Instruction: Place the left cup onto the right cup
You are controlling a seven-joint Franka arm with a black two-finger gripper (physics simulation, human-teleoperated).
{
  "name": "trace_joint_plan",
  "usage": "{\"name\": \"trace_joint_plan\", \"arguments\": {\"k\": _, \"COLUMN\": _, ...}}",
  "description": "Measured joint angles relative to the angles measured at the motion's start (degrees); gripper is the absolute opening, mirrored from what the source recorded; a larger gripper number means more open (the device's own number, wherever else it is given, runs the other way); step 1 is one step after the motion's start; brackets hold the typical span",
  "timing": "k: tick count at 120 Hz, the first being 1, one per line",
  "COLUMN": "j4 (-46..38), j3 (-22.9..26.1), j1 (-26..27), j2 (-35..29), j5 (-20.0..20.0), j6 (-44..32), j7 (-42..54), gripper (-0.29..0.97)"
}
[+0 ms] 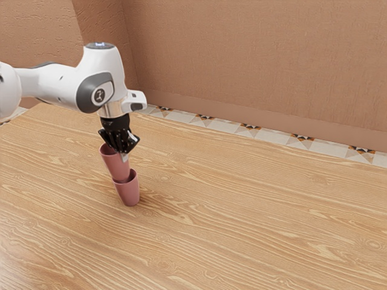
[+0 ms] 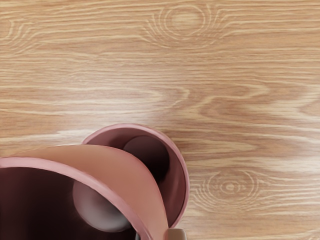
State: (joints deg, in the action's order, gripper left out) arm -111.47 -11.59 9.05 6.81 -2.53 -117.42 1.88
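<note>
Pink plastic is what catches the eye: two small tumblers of the same dusty rose, one riding in the other, near the exterior view's left on a pale wood-grain worktop [image 1: 254, 205]. The lower cup [image 1: 129, 192] stands upright on the boards, mouth up. The upper cup [image 1: 113, 162] leans out of it, its base sunk into the lower cup's mouth and its rim tipped up toward the exterior view's left, so the pair makes a crooked little stack rather than a straight one.

The white arm [image 1: 54, 84] comes in from the exterior view's left and bends down over the stack. Its black fingers [image 1: 123, 151] are drawn in narrow and pinch the wall of the upper cup at its high rim, holding it at that slant.

From the hand's own camera the upper cup [image 2: 100, 165] looms large and close, its dark hollow open toward the lens and its outer wall curving down into the lower cup [image 2: 176, 187]. The lower cup's round rim shows around it, with a slice of its shadowed floor visible past the upper cup's side. Bare worktop [image 2: 200, 75] with looping knots of grain spreads beyond both.

Behind the worktop runs a strip of patterned floor tiles [image 1: 272, 134] and a plain brown wall [image 1: 254, 54].
</note>
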Motion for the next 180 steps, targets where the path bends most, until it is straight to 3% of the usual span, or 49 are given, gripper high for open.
{"name": "trace_joint_plan", "arguments": {"k": 69, "j4": 0.53, "j3": -0.10, "j1": -0.07, "j2": 4.38, "j5": 0.18, "j6": -2.21, "j7": -0.64, "gripper": -0.10}}
{"name": "trace_joint_plan", "arguments": {"k": 96, "j4": 0.53, "j3": -0.11, "j1": -0.07, "j2": 4.48, "j5": 0.86, "j6": -2.42, "j7": -0.51, "gripper": 0.33}}
{"name": "trace_joint_plan", "arguments": {"k": 113, "j4": 0.53, "j3": -0.13, "j1": -0.07, "j2": 2.42, "j5": 0.92, "j6": -2.08, "j7": -0.40, "gripper": 0.50}}
{"name": "trace_joint_plan", "arguments": {"k": 141, "j4": 1.00, "j3": -0.07, "j1": -0.06, "j2": -3.52, "j5": 0.93, "j6": 0.39, "j7": 0.05, "gripper": 0.62}}
{"name": "trace_joint_plan", "arguments": {"k": 180, "j4": 9.44, "j3": 2.01, "j1": -0.63, "j2": -3.95, "j5": 1.16, "j6": 7.72, "j7": 0.53, "gripper": 0.67}}
